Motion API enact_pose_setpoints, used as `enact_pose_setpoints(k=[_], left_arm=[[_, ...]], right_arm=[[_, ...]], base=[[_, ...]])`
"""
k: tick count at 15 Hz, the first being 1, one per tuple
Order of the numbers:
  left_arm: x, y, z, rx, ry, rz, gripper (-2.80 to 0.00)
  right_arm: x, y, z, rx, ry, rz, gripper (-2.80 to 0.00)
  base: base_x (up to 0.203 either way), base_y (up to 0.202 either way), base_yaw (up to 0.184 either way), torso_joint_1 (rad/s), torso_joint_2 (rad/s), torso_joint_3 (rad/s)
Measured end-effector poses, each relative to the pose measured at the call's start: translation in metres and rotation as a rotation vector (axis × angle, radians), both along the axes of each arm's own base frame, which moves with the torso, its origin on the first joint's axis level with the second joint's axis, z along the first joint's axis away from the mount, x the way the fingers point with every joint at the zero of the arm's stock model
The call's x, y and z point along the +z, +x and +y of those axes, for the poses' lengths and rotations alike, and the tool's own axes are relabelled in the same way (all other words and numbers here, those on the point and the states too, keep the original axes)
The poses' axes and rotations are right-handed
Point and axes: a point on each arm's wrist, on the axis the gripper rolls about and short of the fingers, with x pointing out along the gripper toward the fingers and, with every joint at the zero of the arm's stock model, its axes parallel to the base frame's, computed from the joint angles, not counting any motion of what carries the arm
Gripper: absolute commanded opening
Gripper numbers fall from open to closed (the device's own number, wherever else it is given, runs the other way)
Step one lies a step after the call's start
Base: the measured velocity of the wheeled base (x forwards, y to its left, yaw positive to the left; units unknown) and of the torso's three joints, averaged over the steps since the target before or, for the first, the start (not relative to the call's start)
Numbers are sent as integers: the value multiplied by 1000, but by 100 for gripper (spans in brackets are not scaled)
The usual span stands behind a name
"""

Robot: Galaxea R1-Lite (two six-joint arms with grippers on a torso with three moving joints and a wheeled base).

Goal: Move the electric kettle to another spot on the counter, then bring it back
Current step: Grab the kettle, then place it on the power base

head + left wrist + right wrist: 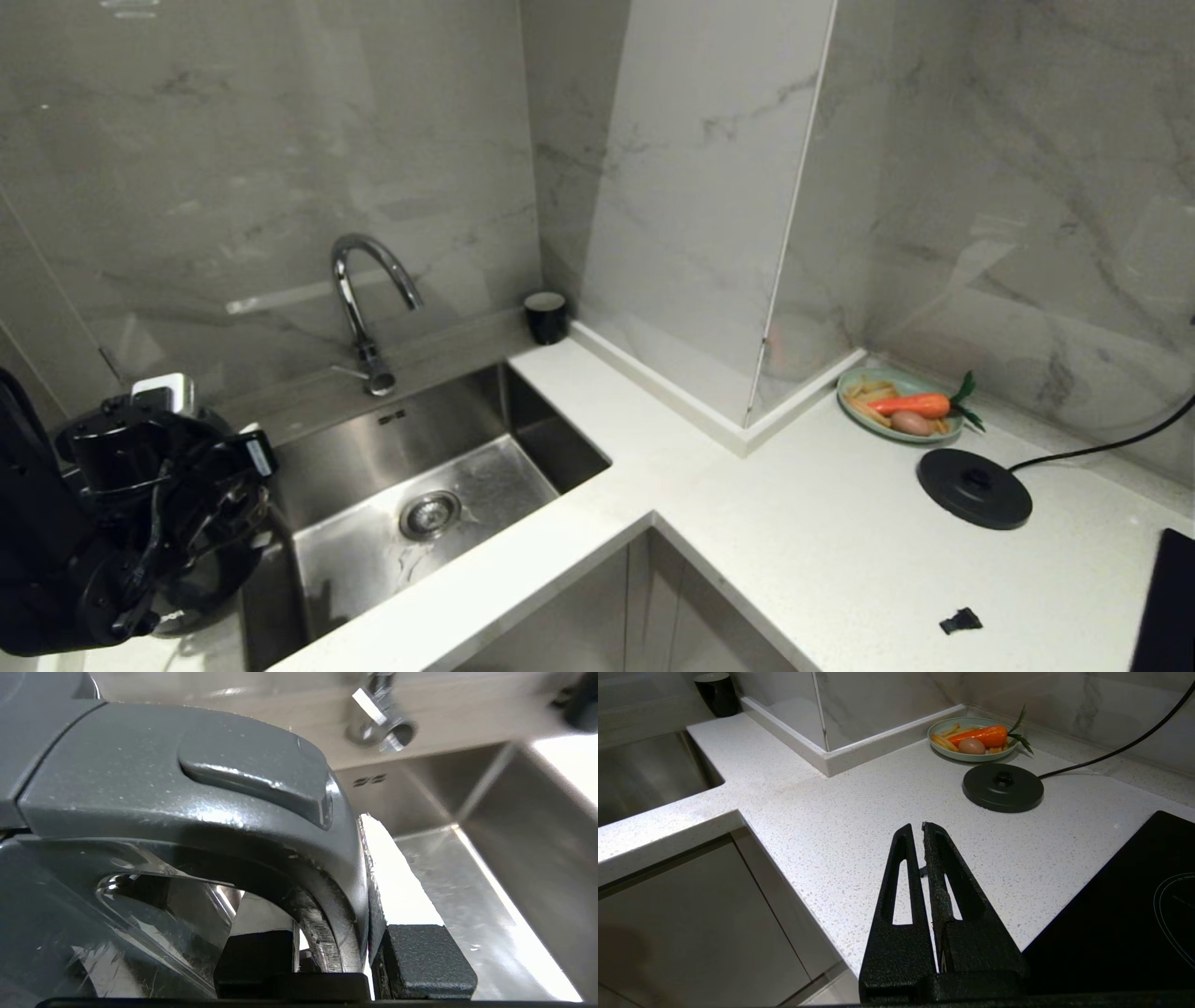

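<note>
Electric kettle (201, 569) apparently left of sink (523, 439).

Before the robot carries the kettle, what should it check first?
1. Left gripper jaws shut on kettle handle: ok.
2. Base bare, ready for kettle: ok.
3. Plate apart from base: ok.
4. Cord trails away from base toward the wall: ok.
5. Right gripper, shut above counter, out of the way: ok.
6. Water inside kettle: cannot tell.
</note>
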Motion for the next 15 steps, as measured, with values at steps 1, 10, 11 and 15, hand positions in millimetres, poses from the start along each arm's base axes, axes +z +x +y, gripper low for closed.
enact_pose_setpoints(k=[1,10,11,15], left_arm=[[7,-2,-3,-9,2,-6,-280],[67,-30,-45,-133,5,-23,-280],[75,-36,-52,-155,6,-32,-280],[98,-56,-70,-218,6,-52,-280]], right_arm=[[0,0,0,0,0,0,-280],[0,0,0,0,0,0,-280],[0,0,0,0,0,0,-280],[0,0,0,0,0,0,-280]], base=[[0,0,0,0,0,0],[0,0,0,0,0,0],[0,0,0,0,0,0],[0,0,0,0,0,0]])
